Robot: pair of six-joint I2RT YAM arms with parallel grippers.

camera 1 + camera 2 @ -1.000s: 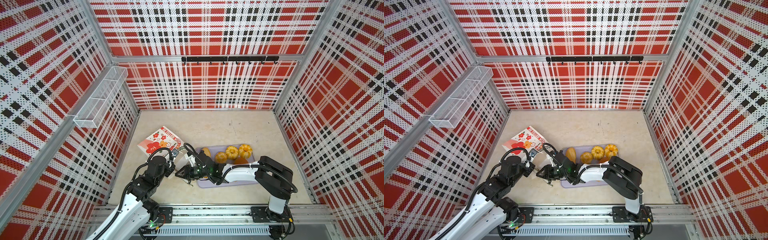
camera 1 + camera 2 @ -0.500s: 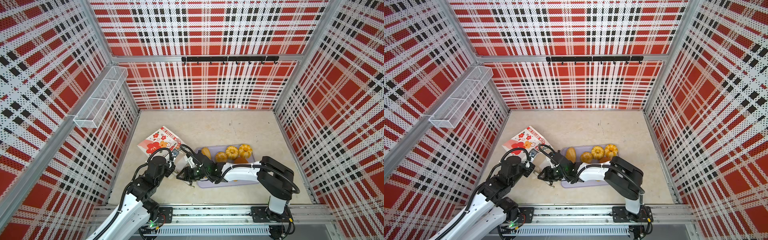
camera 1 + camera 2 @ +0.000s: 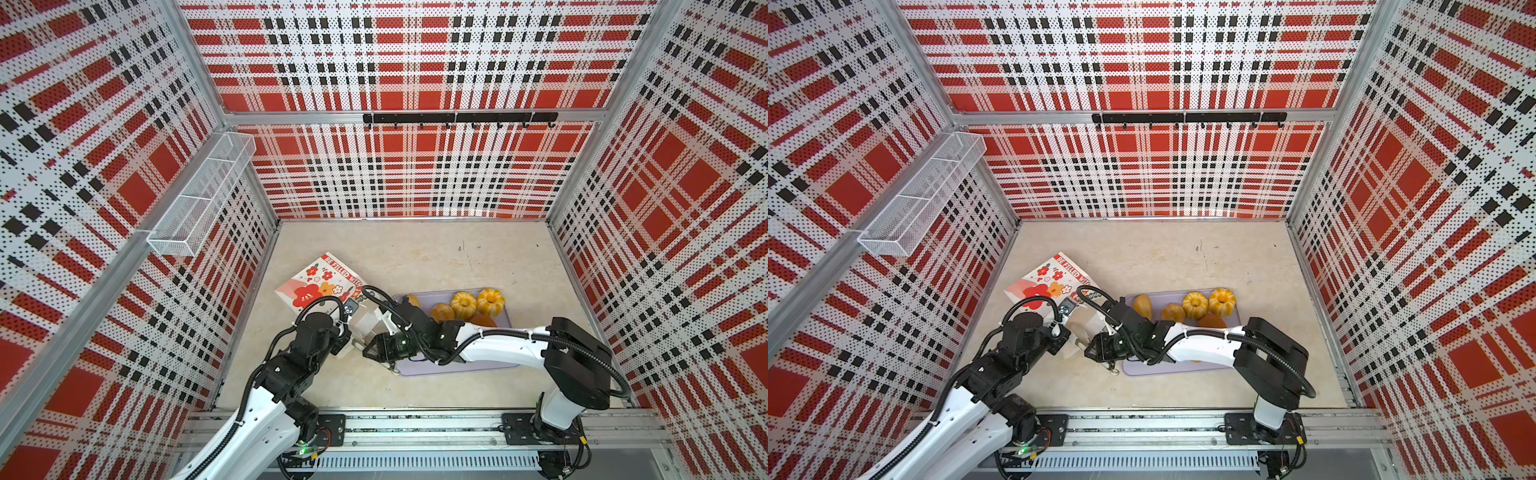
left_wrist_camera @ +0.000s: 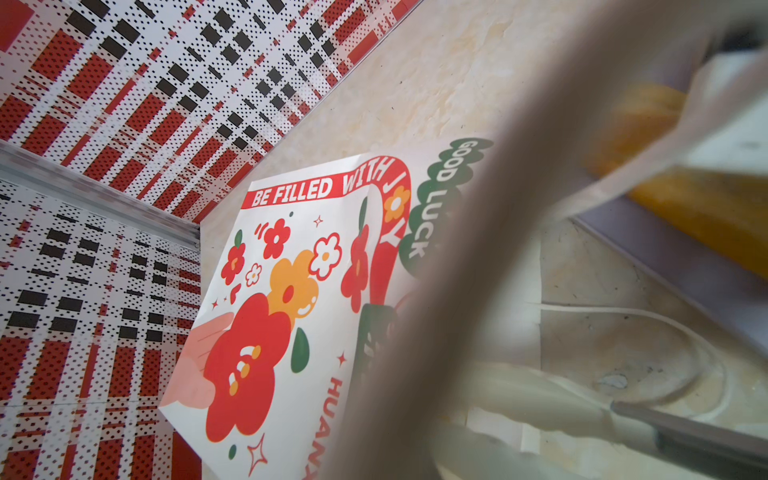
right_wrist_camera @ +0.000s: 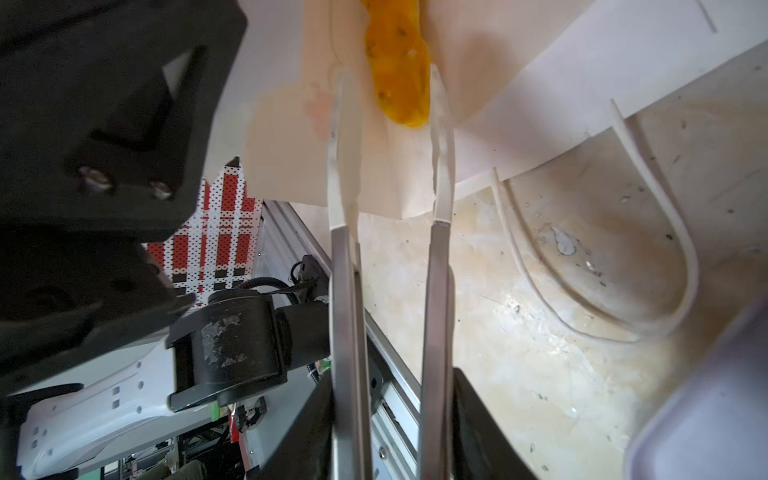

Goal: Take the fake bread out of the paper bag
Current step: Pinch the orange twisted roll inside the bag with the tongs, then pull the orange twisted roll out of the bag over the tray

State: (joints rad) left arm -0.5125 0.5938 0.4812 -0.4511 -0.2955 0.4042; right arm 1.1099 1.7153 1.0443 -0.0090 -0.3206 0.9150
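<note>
The white paper bag [image 3: 316,282] [image 3: 1042,282] [image 4: 291,291] with red flowers lies on its side at the left of the floor. My left gripper [image 3: 351,332] is shut on the paper at the bag's mouth, which blurs across the left wrist view. My right gripper [image 5: 388,72] [image 3: 359,345] is part closed around a pair of tongs, and their long arms [image 5: 340,166] reach into the mouth. A yellow fake bread [image 5: 399,70] lies between the tips, with a small gap on one side. Several more breads [image 3: 463,303] [image 3: 1195,304] sit on the lavender tray [image 3: 415,372].
The bag's cord handles [image 5: 665,249] lie loose on the floor beside the tray's near corner [image 5: 706,415]. The left arm's black wrist [image 5: 104,124] is close beside my right fingers. A wire basket [image 3: 199,195] hangs on the left wall and a hook rail [image 3: 457,118] on the back wall.
My right gripper has slid a little to the right, back from the bag's mouth. The left gripper and the bag have stayed in place.
</note>
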